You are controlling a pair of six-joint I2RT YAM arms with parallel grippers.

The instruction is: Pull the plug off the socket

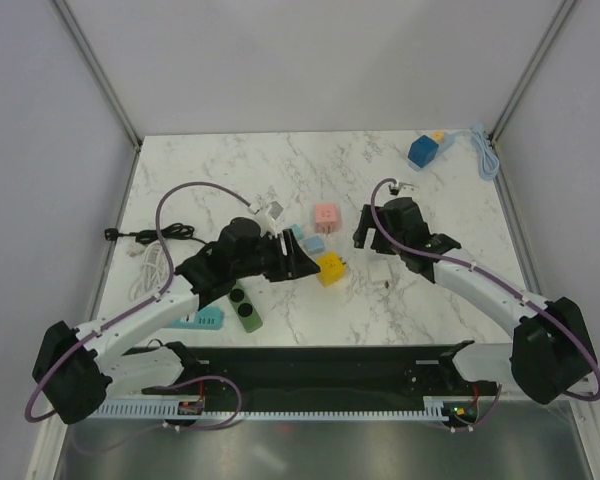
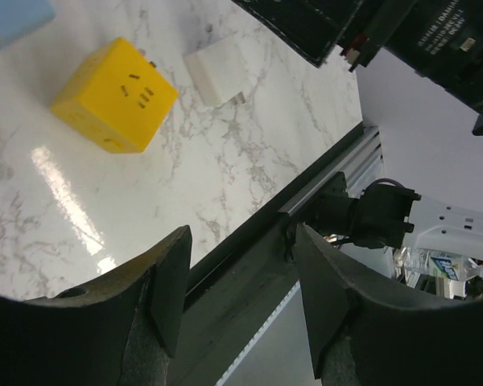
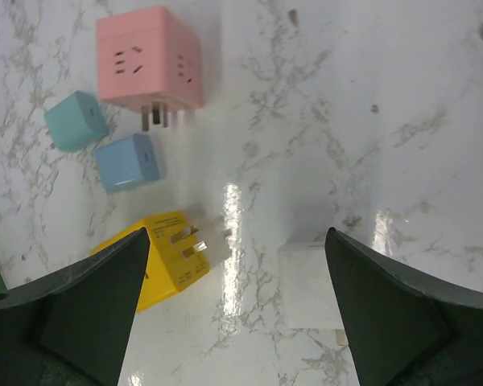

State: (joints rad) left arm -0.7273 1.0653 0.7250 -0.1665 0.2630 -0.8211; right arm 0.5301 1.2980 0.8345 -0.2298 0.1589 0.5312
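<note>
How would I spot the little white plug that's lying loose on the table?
Look at the middle of the marble table. There sits a yellow cube socket; the white plug lies just right of it, not touching. Its neighbours are all coloured cubes; it alone is white.

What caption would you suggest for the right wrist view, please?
Open right gripper framing a white plug that lies apart from the yellow socket cube on the marble table.
</note>
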